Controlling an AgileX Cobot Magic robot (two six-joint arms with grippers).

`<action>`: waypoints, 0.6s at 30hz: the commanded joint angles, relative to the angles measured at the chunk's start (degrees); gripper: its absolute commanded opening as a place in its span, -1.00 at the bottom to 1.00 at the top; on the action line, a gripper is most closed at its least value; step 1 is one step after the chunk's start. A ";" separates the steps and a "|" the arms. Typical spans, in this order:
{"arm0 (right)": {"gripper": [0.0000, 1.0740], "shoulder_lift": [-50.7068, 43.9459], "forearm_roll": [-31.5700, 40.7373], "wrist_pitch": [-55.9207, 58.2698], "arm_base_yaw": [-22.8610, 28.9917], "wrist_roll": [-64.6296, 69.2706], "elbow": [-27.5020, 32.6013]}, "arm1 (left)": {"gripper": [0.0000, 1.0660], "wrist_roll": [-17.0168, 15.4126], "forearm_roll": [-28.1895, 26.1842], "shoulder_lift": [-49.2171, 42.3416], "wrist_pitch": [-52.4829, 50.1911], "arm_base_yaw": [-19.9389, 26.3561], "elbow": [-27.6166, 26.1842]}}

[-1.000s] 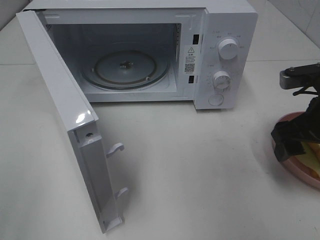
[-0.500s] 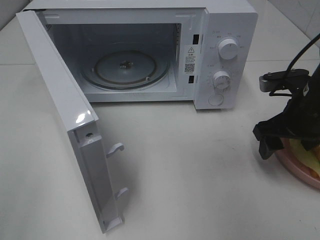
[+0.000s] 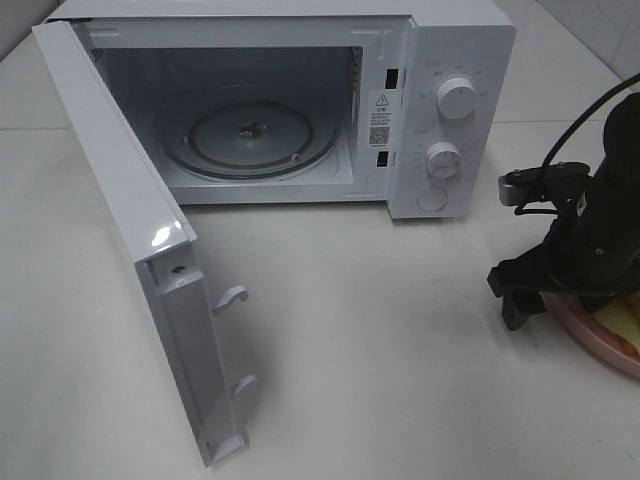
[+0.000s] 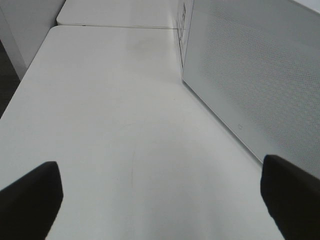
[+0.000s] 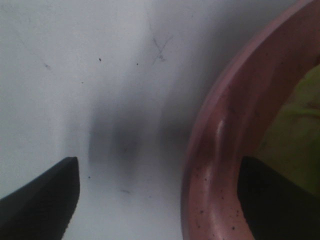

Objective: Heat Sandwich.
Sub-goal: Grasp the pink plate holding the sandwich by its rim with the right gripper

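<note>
Microwave point(image 3: 455, 40): white box at the far centre of the table point(image 3: 380, 360); stands with its cavity exposed.
Door point(image 3: 120, 220): hinged on the left, swings out toward the near left; carries two hook latches on its free edge; shows a fine dotted mesh on its outer face in the left wrist view.
Cavity contents: round clear glass turntable point(image 3: 250, 140), ringed, lying flat on the floor.
Controls: two round white knobs point(image 3: 457, 98) stacked on the right panel, with a round button point(image 3: 432, 199) below.
Plate point(image 3: 585, 330): round, pink, glossy, finely speckled, with a raised rim; sits on the table at the right edge, nearer than the microwave and well apart from the cavity.
Plate contents: sandwich point(image 3: 628, 322), mostly hidden by the arm; shows only a pale yellow-green patch.
Table surface: white, matte, faintly scuffed.
Right gripper point(image 5: 160, 200): black, points down from a bent arm; jaws spread wide astride the plate's left rim, one finger point(image 5: 45, 200) over bare table, the other over the plate's inside; grasps nothing.
Left gripper point(image 4: 160, 200): outside the high view; black fingers spread wide, released, low over bare table beside the door's outer face.
</note>
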 commanded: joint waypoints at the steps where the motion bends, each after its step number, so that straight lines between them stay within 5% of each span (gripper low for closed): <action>1: 0.53 1.20 -0.34 -1.15 -0.23 -0.52 -0.23 | 0.89 0.06 -0.11 -1.66 -0.11 0.17 0.11; 12: 0.44 3.90 -1.43 -2.06 -0.23 -0.40 -0.23 | 0.89 0.06 -0.11 -1.66 -0.11 0.17 0.11; 18: 0.06 3.90 -3.32 -1.78 -0.23 1.09 -0.23 | 0.89 0.06 -0.11 -1.66 -0.11 0.17 0.11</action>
